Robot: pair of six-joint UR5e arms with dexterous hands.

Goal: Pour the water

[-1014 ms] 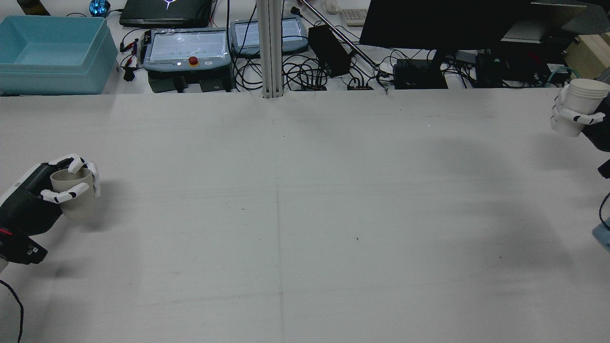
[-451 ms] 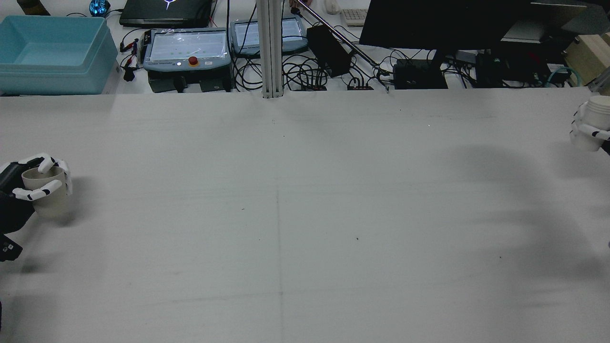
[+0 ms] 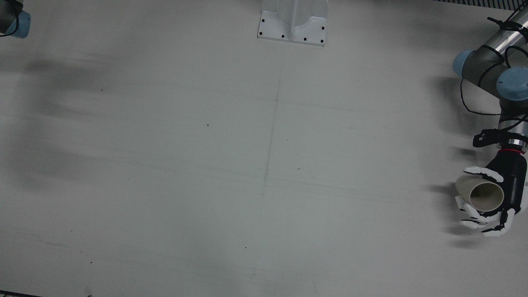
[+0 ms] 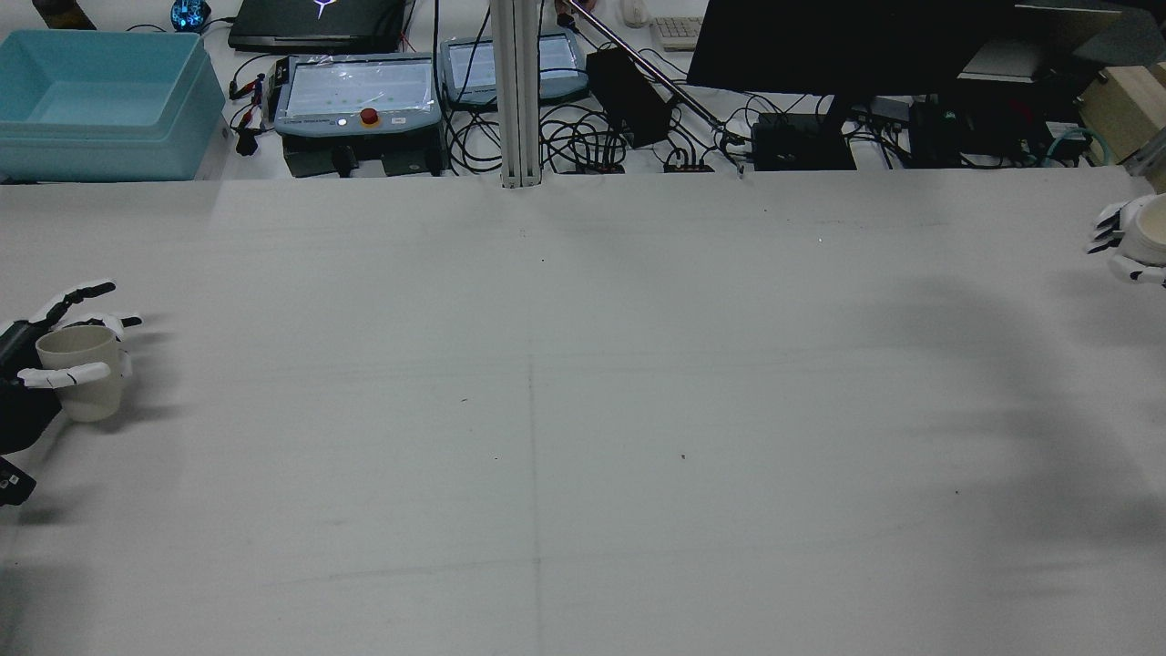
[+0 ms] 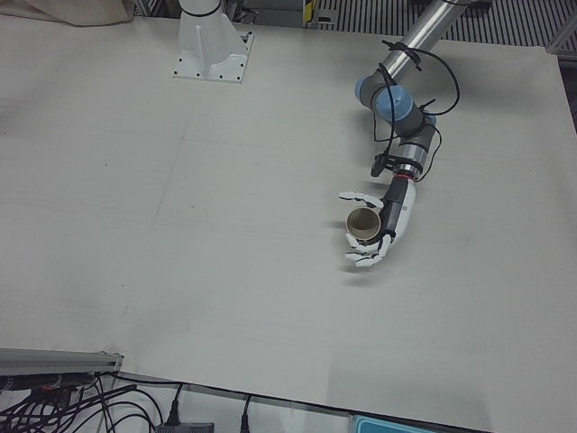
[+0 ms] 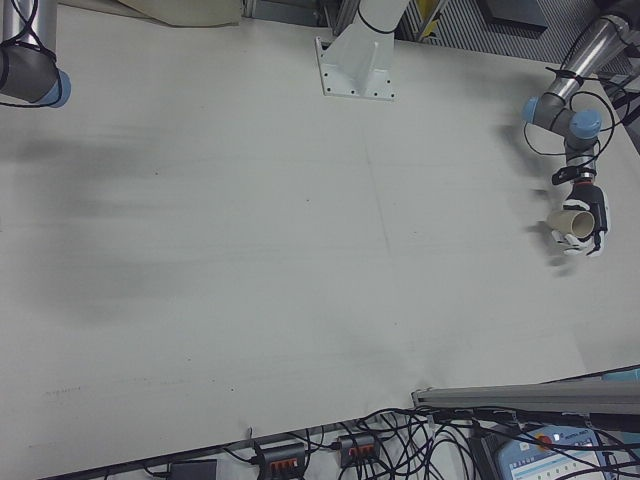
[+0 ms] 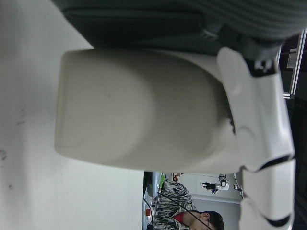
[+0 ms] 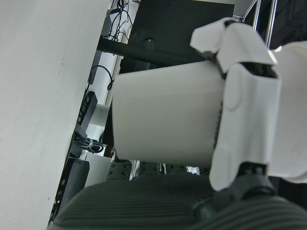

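At the table's far left in the rear view, a beige cup stands upright by the palm of my left hand. The fingers stretch out straight behind it, and the thumb lies across its front. The front view shows the same cup between the thumb and splayed fingers of my left hand; so does the left-front view, with cup and hand. My right hand is half cut off at the right edge, shut on a white cup. That white cup fills the right hand view.
Beyond the table's far edge sit a light blue bin, control pendants, cables and a dark monitor. A white pedestal stands at the robot's side. An elbow of the right arm shows in a corner.
Both hands moved outward toward the table's sides with their cups. The left hand's fingers, wrapped round the beige cup before, have now spread. The right hand has slipped mostly out of view.
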